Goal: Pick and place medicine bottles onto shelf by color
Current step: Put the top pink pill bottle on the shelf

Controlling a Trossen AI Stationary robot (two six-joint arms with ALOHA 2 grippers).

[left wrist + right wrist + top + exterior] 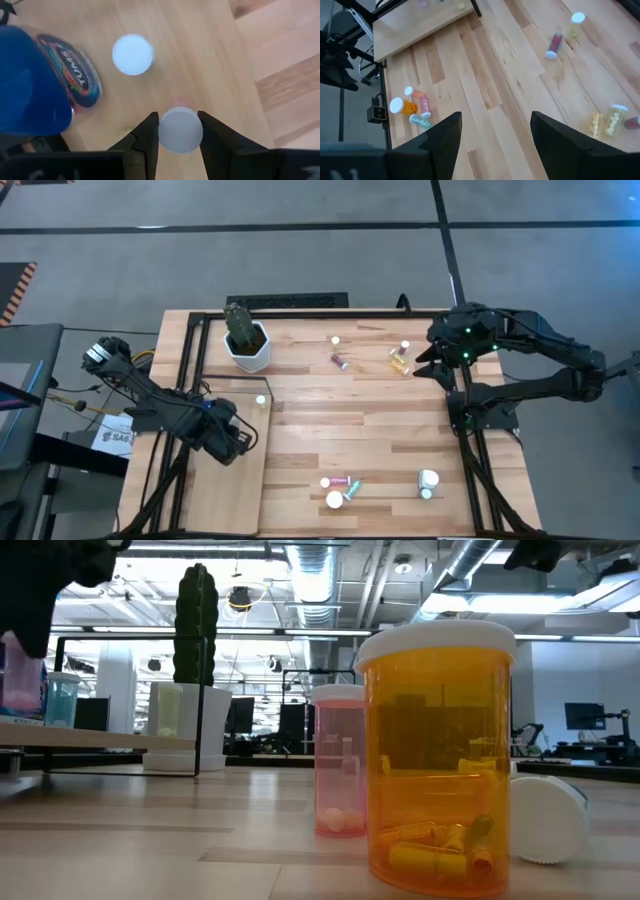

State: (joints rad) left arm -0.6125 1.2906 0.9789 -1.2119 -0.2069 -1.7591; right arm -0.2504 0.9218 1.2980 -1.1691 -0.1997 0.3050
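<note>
One small bottle (180, 131) stands upright between the fingers of the left end effector (178, 131), its long axis pointing straight up at the wrist camera so that only its round white cap and a sliver of pink body show; both dark fingers (148, 134) press against the cap's sides, pinching it. In the high view that end effector (232, 437) sits at the lower left of the frame, over the pale shelf (235, 500). Near it on the shelf stands a second upright bottle (132, 54), seen cap-on, and a large blue bottle (35, 82) fills the wrist picture's left side. The right end effector (425, 363) hangs at the upper right of the tabletop (340, 430), fingers spread wide and holding nothing, just beside an amber bottle (401, 366).
</note>
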